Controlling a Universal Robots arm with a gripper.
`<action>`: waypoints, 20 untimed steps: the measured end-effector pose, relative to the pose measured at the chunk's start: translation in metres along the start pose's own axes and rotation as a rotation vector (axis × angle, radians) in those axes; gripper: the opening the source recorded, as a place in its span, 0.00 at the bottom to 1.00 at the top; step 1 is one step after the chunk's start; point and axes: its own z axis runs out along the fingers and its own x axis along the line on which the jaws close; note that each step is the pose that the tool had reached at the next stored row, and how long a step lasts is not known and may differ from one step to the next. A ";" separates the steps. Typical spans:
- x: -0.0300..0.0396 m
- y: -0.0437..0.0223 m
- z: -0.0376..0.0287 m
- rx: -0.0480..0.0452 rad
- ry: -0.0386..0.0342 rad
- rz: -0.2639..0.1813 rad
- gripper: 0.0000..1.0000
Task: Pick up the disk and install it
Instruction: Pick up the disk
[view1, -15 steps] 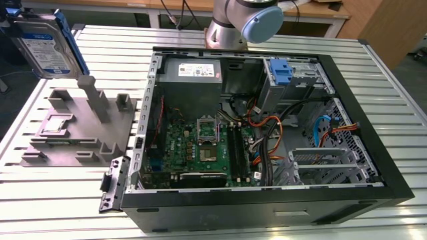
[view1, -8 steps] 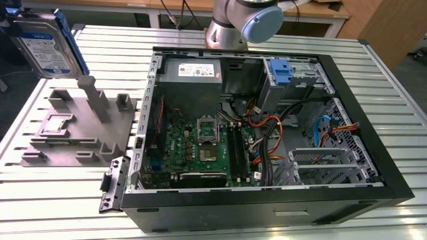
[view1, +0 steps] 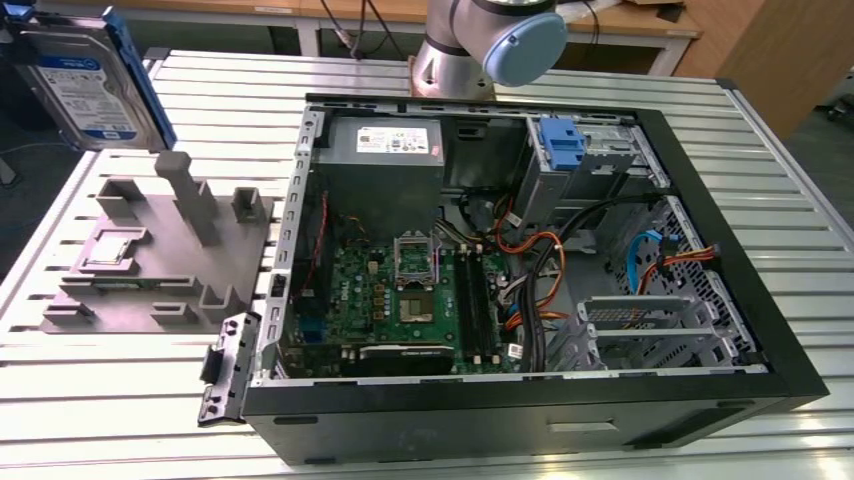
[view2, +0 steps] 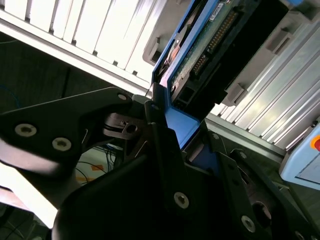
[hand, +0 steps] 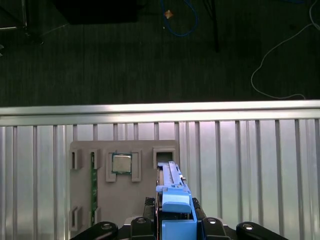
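Note:
The disk (view1: 87, 85), silver-grey with a white and blue label and a blue bracket along its edge, hangs upright in the air at the exterior view's far upper left, above the grey fixture (view1: 154, 260). In both wrist views my gripper (hand: 174, 222) is shut on the disk's blue-bracketed edge (hand: 172, 197). The second wrist view shows the disk's circuit-board side (view2: 210, 45) rising from between the black fingers (view2: 155, 130). The open computer case (view1: 507, 420) lies to the exterior view's right of the fixture.
Inside the case are a grey power-supply box (view1: 384, 140), a motherboard (view1: 400, 300), loose cables (view1: 534, 260) and a bay with a blue bracket (view1: 563, 145). The fixture holds a processor chip (hand: 121, 163) and a memory stick (hand: 93, 185). The arm's base (view1: 487, 45) stands behind the case.

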 end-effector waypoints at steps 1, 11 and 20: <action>0.0000 0.0000 -0.0006 0.0001 0.0000 -0.002 0.36; 0.0000 0.0002 -0.0080 0.0000 -0.0004 -0.034 0.36; -0.0001 0.0005 -0.0218 0.0007 -0.0007 -0.034 0.36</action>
